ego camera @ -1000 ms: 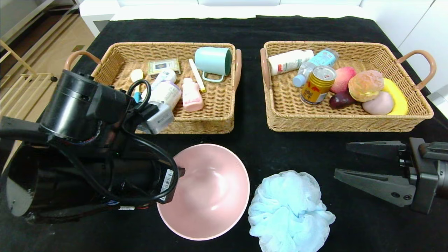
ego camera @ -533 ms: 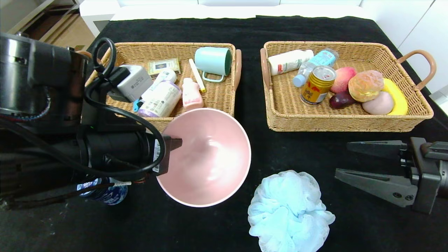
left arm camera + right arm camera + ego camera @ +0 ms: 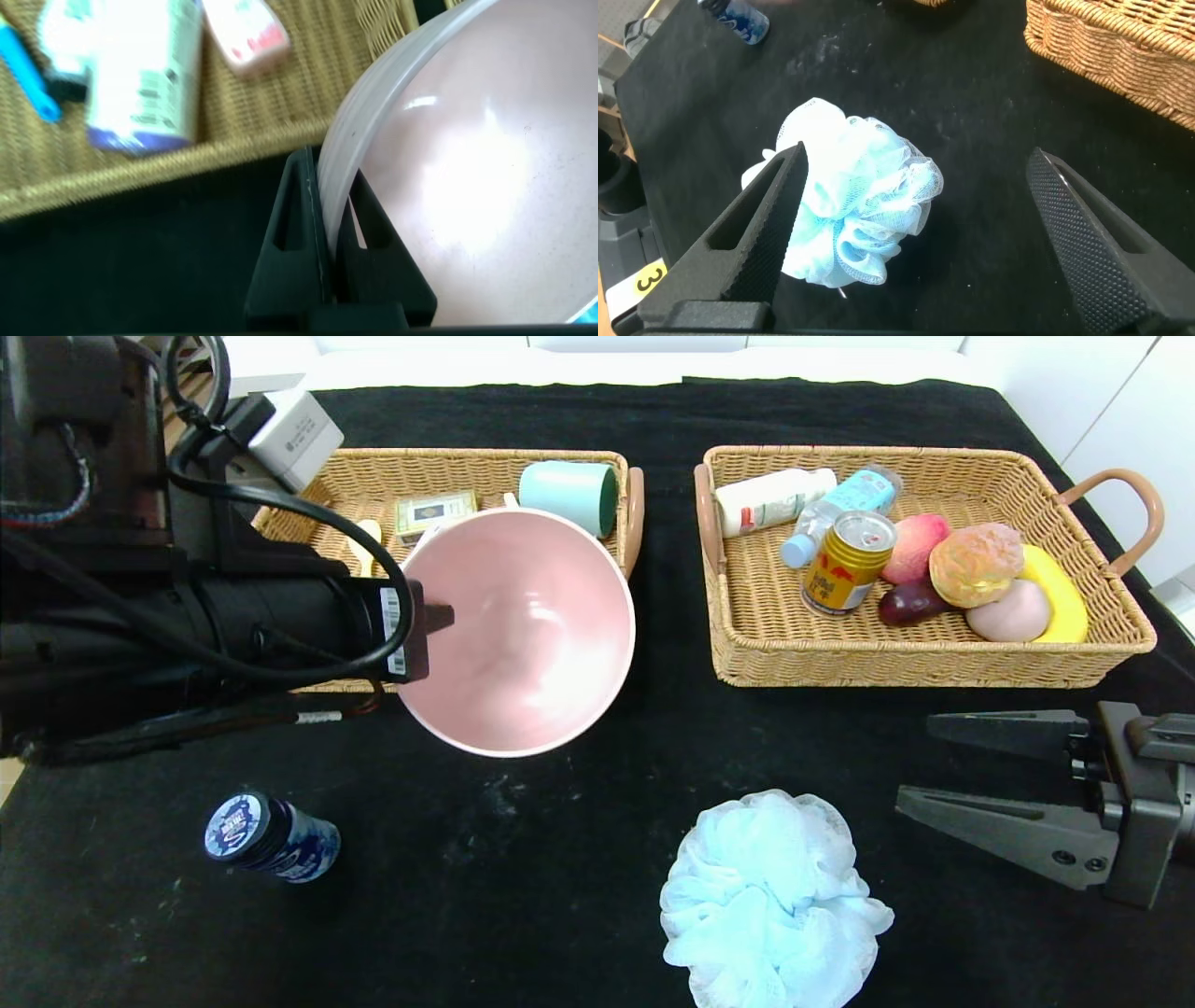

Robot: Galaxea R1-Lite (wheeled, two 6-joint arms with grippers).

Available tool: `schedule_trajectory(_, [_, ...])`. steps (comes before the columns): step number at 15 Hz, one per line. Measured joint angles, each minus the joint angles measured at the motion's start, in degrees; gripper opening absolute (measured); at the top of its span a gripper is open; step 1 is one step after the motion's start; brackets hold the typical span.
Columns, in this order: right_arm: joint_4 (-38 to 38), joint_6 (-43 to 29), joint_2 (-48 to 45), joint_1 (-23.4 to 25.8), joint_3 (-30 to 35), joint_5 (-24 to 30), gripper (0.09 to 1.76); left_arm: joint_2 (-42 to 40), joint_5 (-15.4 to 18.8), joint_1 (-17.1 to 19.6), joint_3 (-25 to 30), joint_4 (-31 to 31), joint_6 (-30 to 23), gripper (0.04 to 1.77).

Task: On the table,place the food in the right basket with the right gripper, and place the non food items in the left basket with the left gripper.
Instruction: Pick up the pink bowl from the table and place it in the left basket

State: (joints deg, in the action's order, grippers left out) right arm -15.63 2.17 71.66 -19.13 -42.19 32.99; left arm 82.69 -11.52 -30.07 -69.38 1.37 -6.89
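Above the near edge of the left basket (image 3: 569,663), the left pincer (image 3: 439,616) is clamped on the rim of the pale pink bowl (image 3: 518,630), one finger inside the wall and one outside, as the left wrist view confirms (image 3: 322,233). The bowl hangs tilted, mouth facing the head camera, partly over the basket and partly over the table (image 3: 579,859). Beneath it lie a white canister (image 3: 140,79), a pink bottle (image 3: 248,37) and, farther back, a mint cup (image 3: 569,497).

Judgement on the step: the bowl is being carried to the left basket for release. A thin rim grip gives little hold against swing, so the travel calls for a slow, level move until the whole bowl is inside the basket walls. Free floor space appears limited; the bowl will likely rest on other items, though how much room lies under it cannot be told from these views. Lowering until it touches before opening would prevent it tipping out over the wicker edge.

The right pincer (image 3: 980,775) is parked at the table's right side, jaws wide and empty. The light blue pouf (image 3: 770,901) lies on the table near it. The dark blue jar (image 3: 271,835) stands at the front left. The right basket (image 3: 934,663) already holds the can (image 3: 845,565) and bun (image 3: 976,563)
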Motion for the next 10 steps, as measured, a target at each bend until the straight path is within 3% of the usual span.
schedule_trajectory(4, [0.01,0.02,-0.05,-0.20,0.05,0.05,1.71,3.00,-0.11,3.06,-5.60,-2.35,-0.13,0.17])
schedule_trajectory(10, [0.06,1.41,-0.02,-1.05,0.41,0.02,1.71,8.79,-0.05,5.88,-9.23,-7.67,-0.13,0.17])
